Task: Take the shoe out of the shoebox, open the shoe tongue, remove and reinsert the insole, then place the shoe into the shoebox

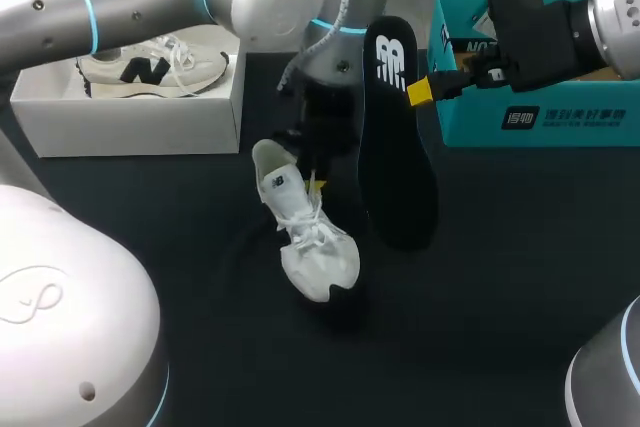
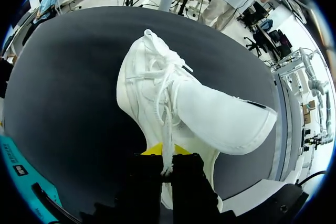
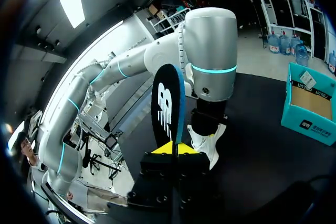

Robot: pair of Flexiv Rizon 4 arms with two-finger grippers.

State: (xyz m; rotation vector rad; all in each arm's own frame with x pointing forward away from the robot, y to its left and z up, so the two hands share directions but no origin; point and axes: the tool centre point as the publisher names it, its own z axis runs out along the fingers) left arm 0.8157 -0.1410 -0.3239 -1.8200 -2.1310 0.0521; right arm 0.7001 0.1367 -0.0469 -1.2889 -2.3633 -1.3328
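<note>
Left fingers (image 2: 152,150) pinch the white shoe (image 1: 305,237) by its collar at table (image 1: 480,297) centre, toe toward 5 o'clock. Right fingers (image 3: 161,150) clench the black insole (image 1: 398,147), hanging at the shoe's 2 o'clock. At 10 o'clock, the shoebox (image 1: 130,129). Risk: floppy insole buckles on entry; thin collar pinch may slip under push.

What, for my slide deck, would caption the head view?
Left end effector grips the white shoe; right end effector holds its black insole upright beside it.
</note>
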